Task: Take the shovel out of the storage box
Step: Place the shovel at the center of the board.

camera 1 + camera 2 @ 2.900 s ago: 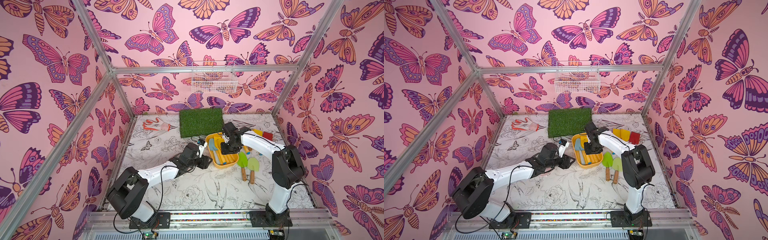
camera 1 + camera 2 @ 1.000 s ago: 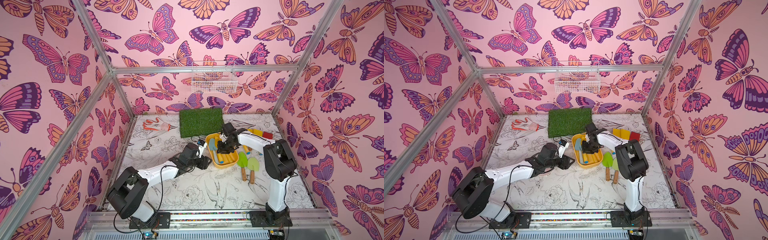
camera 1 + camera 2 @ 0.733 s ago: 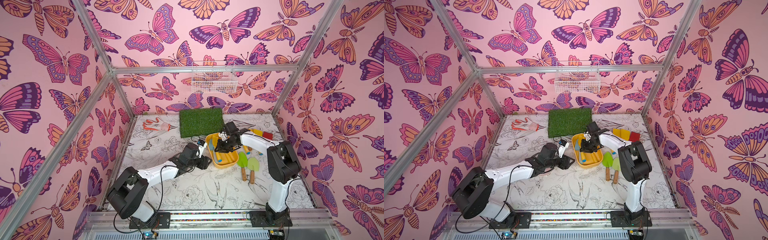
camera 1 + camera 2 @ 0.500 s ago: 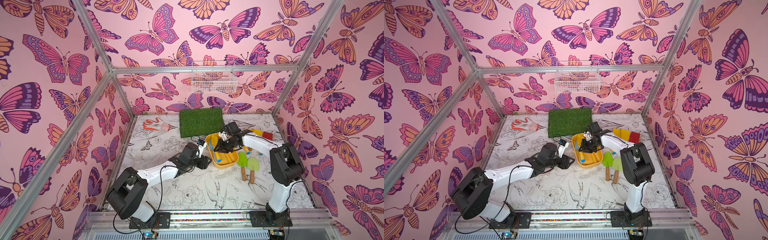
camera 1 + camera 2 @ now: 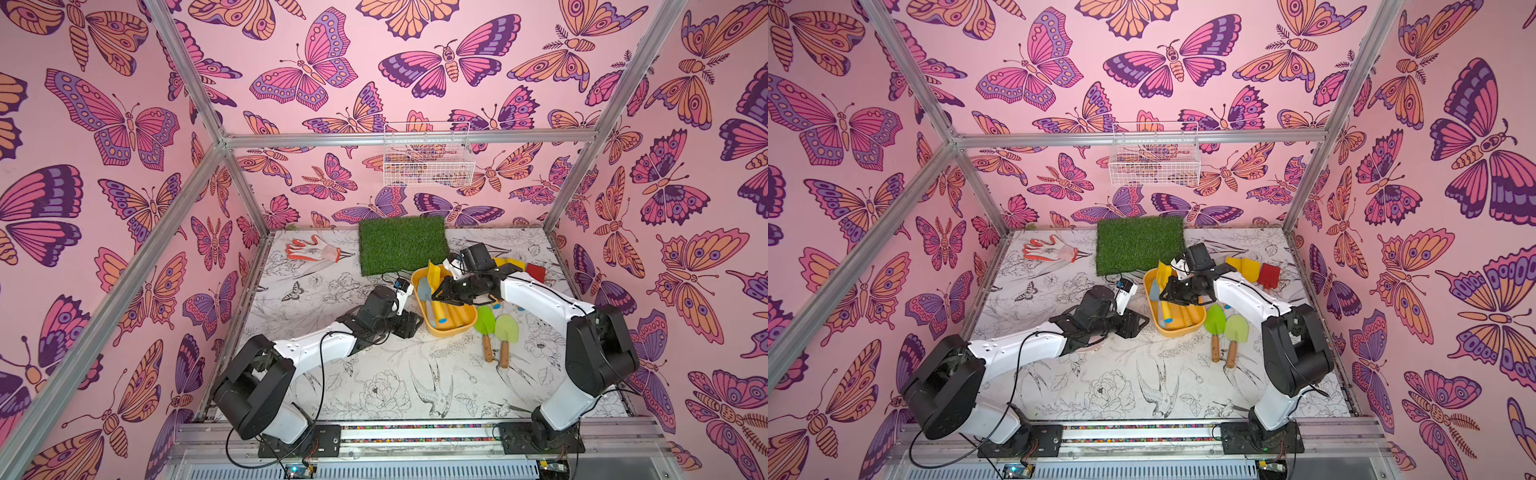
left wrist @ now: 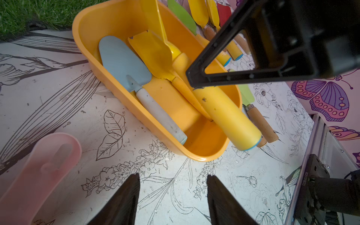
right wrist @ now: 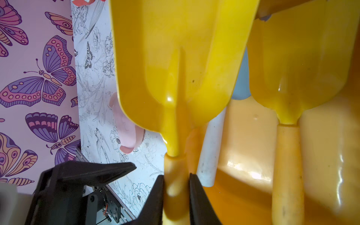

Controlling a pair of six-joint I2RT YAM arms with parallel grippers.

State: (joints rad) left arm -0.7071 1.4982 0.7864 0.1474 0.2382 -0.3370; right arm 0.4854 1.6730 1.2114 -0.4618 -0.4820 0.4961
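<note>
In both top views the right gripper (image 5: 436, 296) is clamping the yellow shovel (image 5: 433, 272) over the storage box (image 5: 453, 332), with the blade tipping up above the box's far end. The grab looks done and the carry-out is left. The left gripper (image 5: 409, 325) is idling partly open and empty just beside the box. In the left wrist view, the handle is hanging above the box, while a blue trowel (image 6: 124, 60) is lying inside. In the right wrist view, the jaws are pinching the handle tight. Green trowels (image 5: 494, 328) are crowding the box's other side, so straight up looks freest.
</note>
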